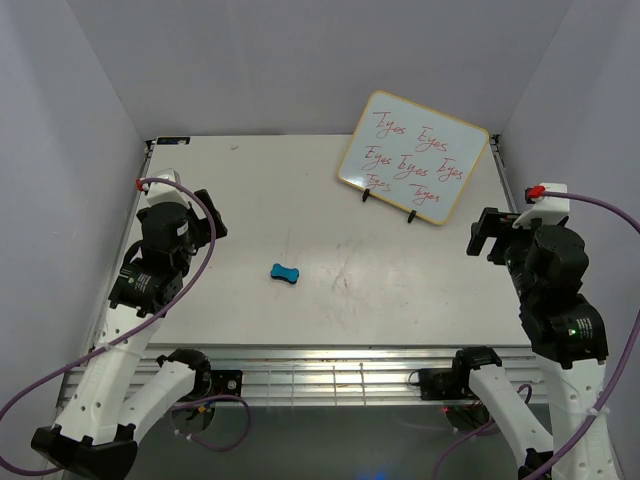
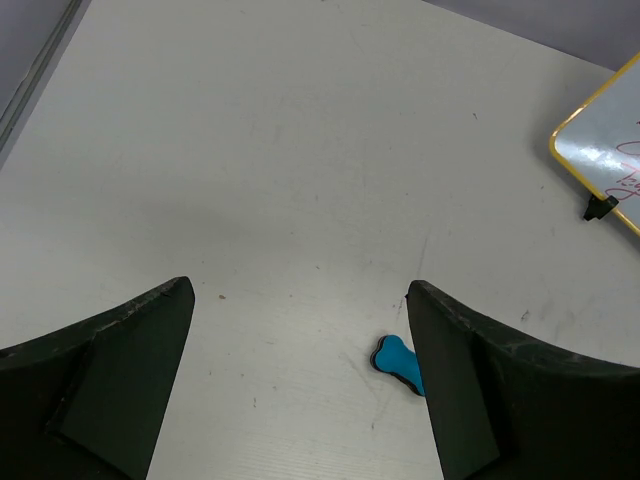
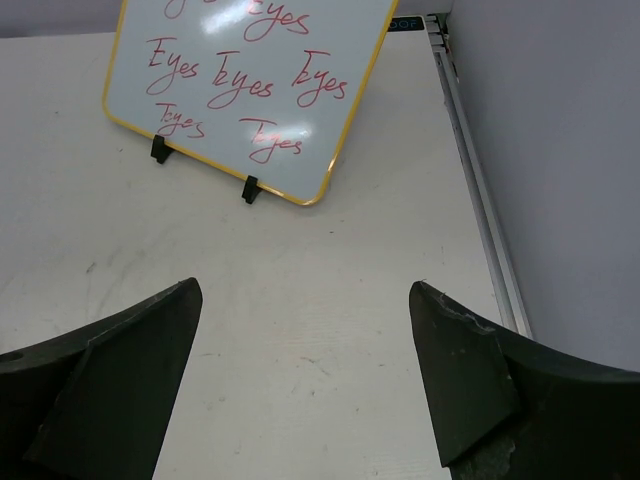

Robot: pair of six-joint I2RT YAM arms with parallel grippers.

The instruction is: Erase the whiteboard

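Observation:
The whiteboard [image 1: 412, 155] stands tilted on black wire feet at the back right of the table, yellow-framed, with red words "Eyes" written several times. It also shows in the right wrist view [image 3: 250, 90] and, at the right edge, in the left wrist view [image 2: 605, 150]. A small blue bone-shaped eraser [image 1: 285, 273] lies flat near the table's middle; in the left wrist view the eraser [image 2: 397, 361] is partly behind the right finger. My left gripper [image 1: 208, 218] is open and empty at the left. My right gripper [image 1: 484, 238] is open and empty, in front of the board.
Grey walls enclose the white table [image 1: 300, 200] on the left, back and right. A metal rail [image 3: 475, 190] runs along the table's right edge. A slotted metal strip [image 1: 330, 375] lies along the near edge between the arm bases.

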